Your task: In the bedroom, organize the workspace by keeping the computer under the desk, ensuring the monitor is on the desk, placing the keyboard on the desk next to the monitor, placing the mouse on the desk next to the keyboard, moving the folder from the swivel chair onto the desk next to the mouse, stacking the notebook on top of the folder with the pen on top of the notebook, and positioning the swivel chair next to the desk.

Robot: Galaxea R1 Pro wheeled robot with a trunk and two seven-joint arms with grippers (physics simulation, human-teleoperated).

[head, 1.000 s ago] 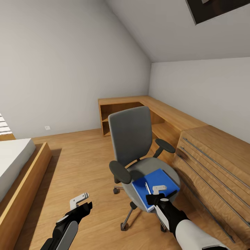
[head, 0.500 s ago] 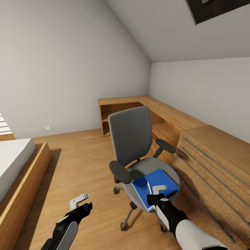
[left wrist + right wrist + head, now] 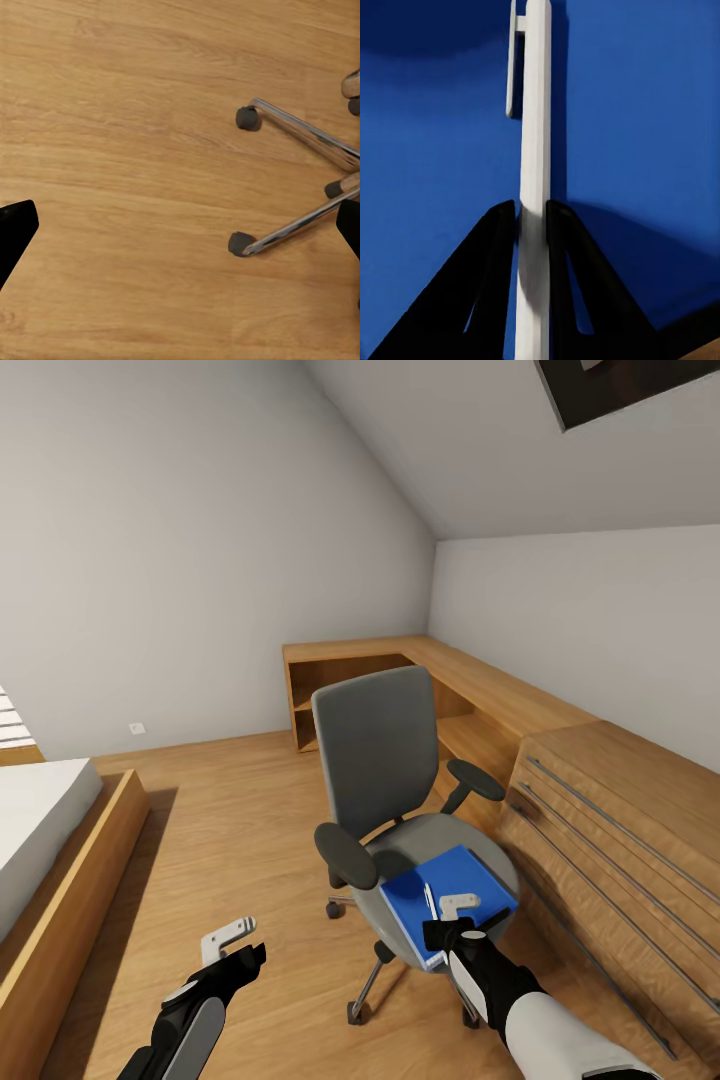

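- The pen (image 3: 534,150), slim and white with a side clip, is pinched between the two black fingers (image 3: 491,255) of the right gripper (image 3: 445,920); it stands over the blue cover in the right wrist view
- The folder (image 3: 450,885), bright blue with white page edges, lies flat on the seat of the swivel chair (image 3: 385,760), reaching the seat's front edge at about 5 o'clock from the backrest
- The chair's grey backrest stands upright, with black oval armrests at either side; its metal legs and wheels (image 3: 300,180) rest on the floor
- The left gripper (image 3: 235,945) hangs over bare floor at about 8 o'clock from the chair, well apart from it, jaws spread wide and holding nothing
- The floor (image 3: 230,830) is light wooden plank, smooth and evenly lit
- A light wooden chest (image 3: 610,840) with long bar handles stands just beside the chair at its 3 o'clock
- A low L-shaped wooden shelf unit (image 3: 420,670) runs along the walls into the far corner, at 12 o'clock behind the chair
- A bed (image 3: 40,840) with a white mattress in a wooden frame sits at 9 o'clock
- Plain pale walls (image 3: 200,540) meet a sloped ceiling, with a dark window (image 3: 640,385) at 1 o'clock
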